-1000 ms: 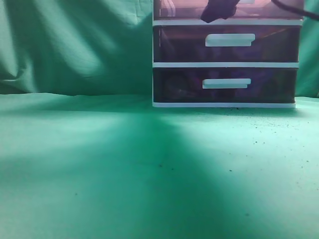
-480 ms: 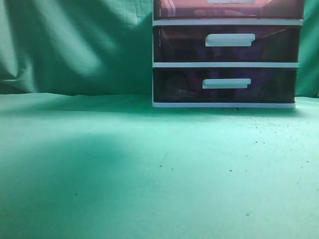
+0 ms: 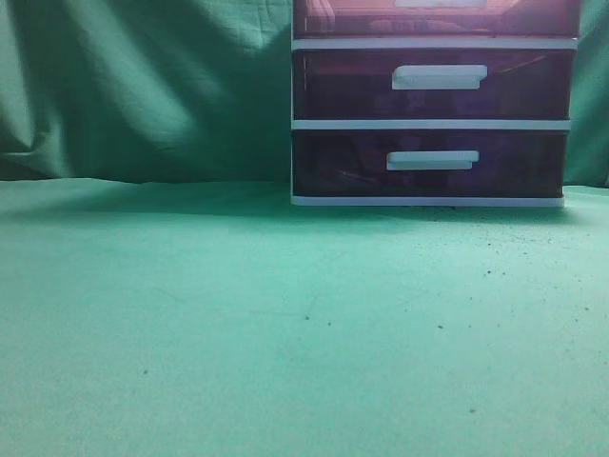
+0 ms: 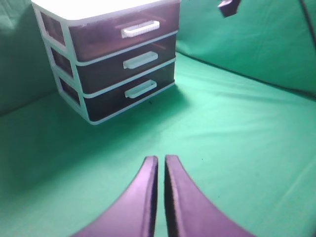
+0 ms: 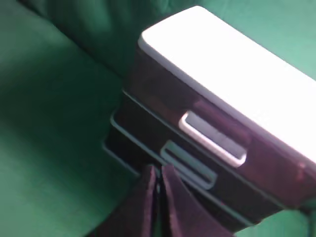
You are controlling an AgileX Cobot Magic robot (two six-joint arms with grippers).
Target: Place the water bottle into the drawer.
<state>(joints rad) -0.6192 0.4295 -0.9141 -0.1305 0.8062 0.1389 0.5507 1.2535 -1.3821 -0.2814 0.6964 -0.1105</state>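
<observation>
Left wrist view, left gripper (image 4: 161, 165): fingers pressed together with only a thin slit between them, holding nothing, hanging above the green cloth (image 4: 237, 128) well short of the drawer unit (image 4: 106, 54).
Right wrist view, right gripper (image 5: 157, 175): fingers pressed together, nothing between them, raised above and in front of the drawer unit; a small dark part of this arm shows at the top edge of the left wrist view.
Drawer (image 4: 123, 30): top one of the three, pushed in flush with the white frame, reddish see-through front, white bar handle (image 4: 140, 28) across it.
Drawer in exterior view: only its lower strip (image 3: 433, 17) shows at the top edge; pale blurred shapes sit behind the front, too unclear to name.
Water bottle: cannot be made out in any view; whether it lies inside the drawer cannot be told.
Lower drawers (image 3: 433, 86): two, darker purple, both pushed in, each with a white handle; contents too dark to make out.
Unit top (image 5: 232, 84): plain white, bare.
Cloth: covers the table and hangs behind the unit as a backdrop.
</observation>
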